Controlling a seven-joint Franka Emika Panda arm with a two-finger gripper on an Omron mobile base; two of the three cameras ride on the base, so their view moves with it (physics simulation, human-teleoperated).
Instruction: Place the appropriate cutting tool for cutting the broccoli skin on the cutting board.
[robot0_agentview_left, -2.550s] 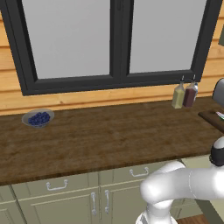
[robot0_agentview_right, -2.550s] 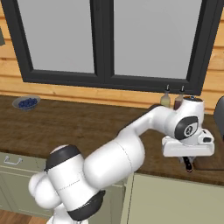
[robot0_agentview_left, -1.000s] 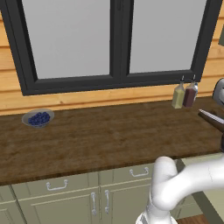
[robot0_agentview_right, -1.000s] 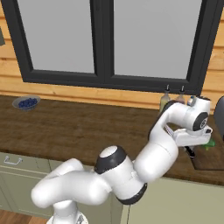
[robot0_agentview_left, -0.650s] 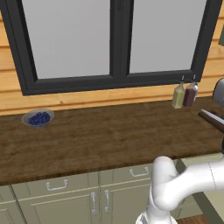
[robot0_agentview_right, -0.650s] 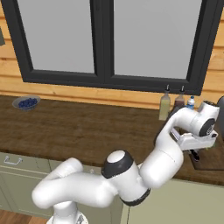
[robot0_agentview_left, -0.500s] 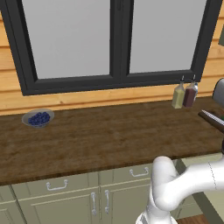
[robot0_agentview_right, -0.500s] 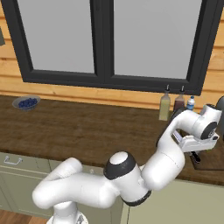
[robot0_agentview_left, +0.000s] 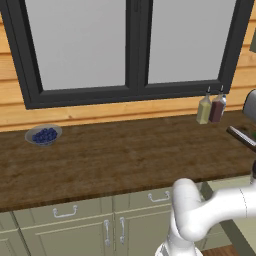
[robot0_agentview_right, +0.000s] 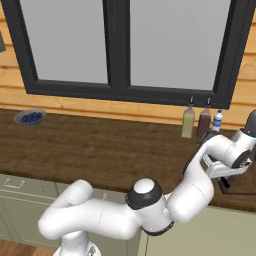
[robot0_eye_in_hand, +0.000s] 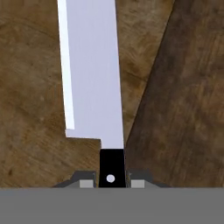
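Observation:
In the hand view the cutting tool (robot0_eye_in_hand: 92, 74) fills the middle: a long pale silvery blade with a short black handle. My gripper (robot0_eye_in_hand: 111, 183) is shut on that handle, a finger on each side. The blade lies over the lighter worktop, right beside the edge of the cutting board (robot0_eye_in_hand: 183, 109), the darker brown slab on the right. In the right base view my hand (robot0_agentview_right: 226, 176) sits low at the counter's far right end. The cutting board (robot0_agentview_left: 241, 137) shows only as a dark sliver at the right edge of the left base view.
Two small bottles (robot0_agentview_left: 203, 108) (robot0_agentview_left: 217, 107) stand under the window, behind and left of my hand. A third small white bottle (robot0_agentview_right: 216, 120) stands beside them. A grey bowl of blue berries (robot0_agentview_left: 43, 135) sits far left on the worktop. The counter's front edge runs just below my hand.
The arm has swung right along the counter, carrying the hand from mid-right to the far right end. Over the last half second it has barely shifted.

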